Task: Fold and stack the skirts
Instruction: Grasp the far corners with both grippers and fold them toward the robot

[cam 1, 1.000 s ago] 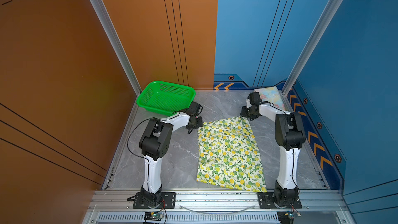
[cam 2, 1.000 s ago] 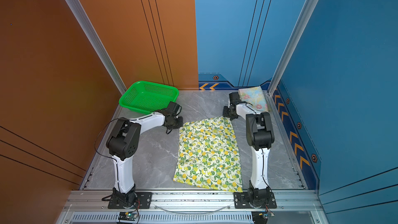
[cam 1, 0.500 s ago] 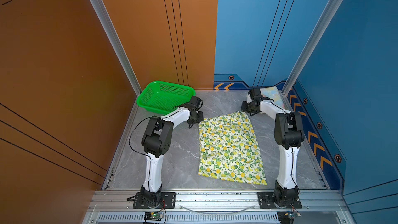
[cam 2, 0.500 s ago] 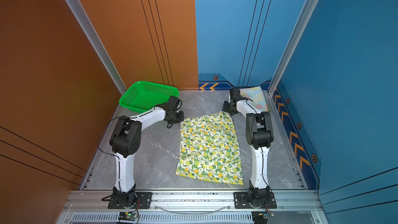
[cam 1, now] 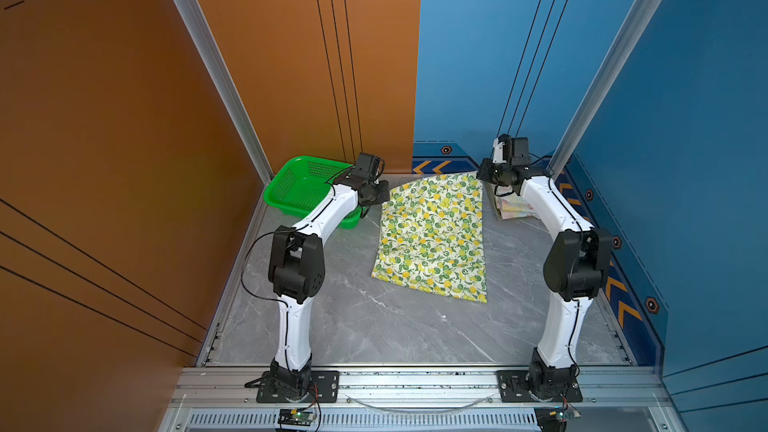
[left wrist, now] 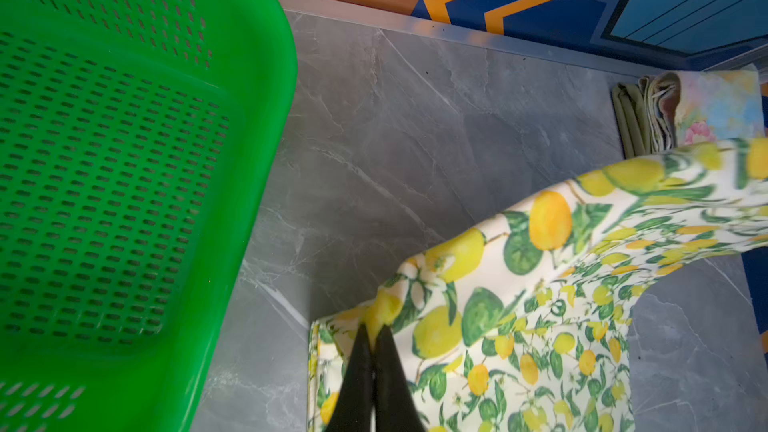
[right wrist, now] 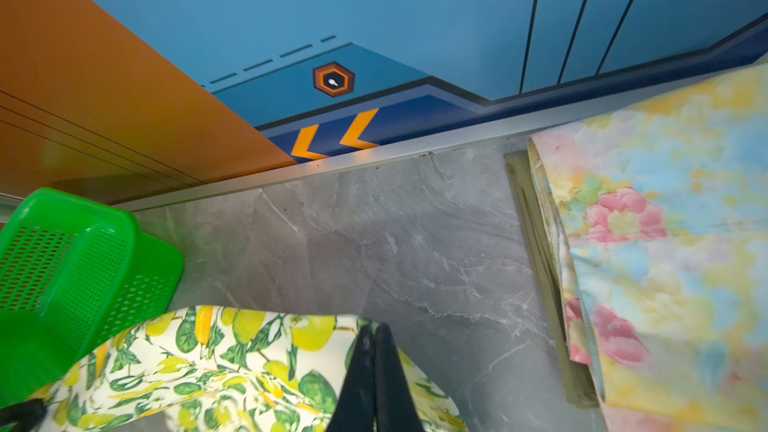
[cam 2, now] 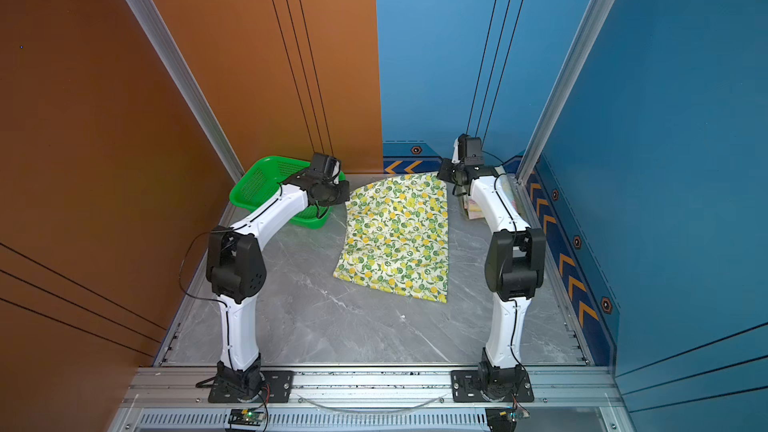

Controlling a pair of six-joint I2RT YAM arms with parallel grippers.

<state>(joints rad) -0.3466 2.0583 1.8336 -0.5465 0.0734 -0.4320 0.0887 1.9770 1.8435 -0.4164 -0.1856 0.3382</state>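
The white lemon-print skirt [cam 1: 432,234] [cam 2: 399,234] is spread in the middle of the grey table, its far edge lifted off the surface. My left gripper [cam 1: 380,195] [left wrist: 374,328] is shut on its far left corner. At the far right corner, my right gripper [cam 1: 482,174] [right wrist: 374,328] is shut on the cloth too. The near hem still rests on the table. At the back right lies a folded stack: the pastel floral skirt [right wrist: 665,243] [cam 1: 513,205] on top of the olive-green skirt [right wrist: 536,243] [left wrist: 627,118].
A bright green perforated basket [cam 1: 303,189] [left wrist: 104,160] stands at the back left, close beside my left gripper. The orange and blue walls close the table at the back and sides. A metal rail [cam 1: 415,371] runs along the front.
Both grippers have risen and moved toward the back wall with the lemon skirt's far corners. The whole skirt has slid away from the front edge. The right jaws closed.
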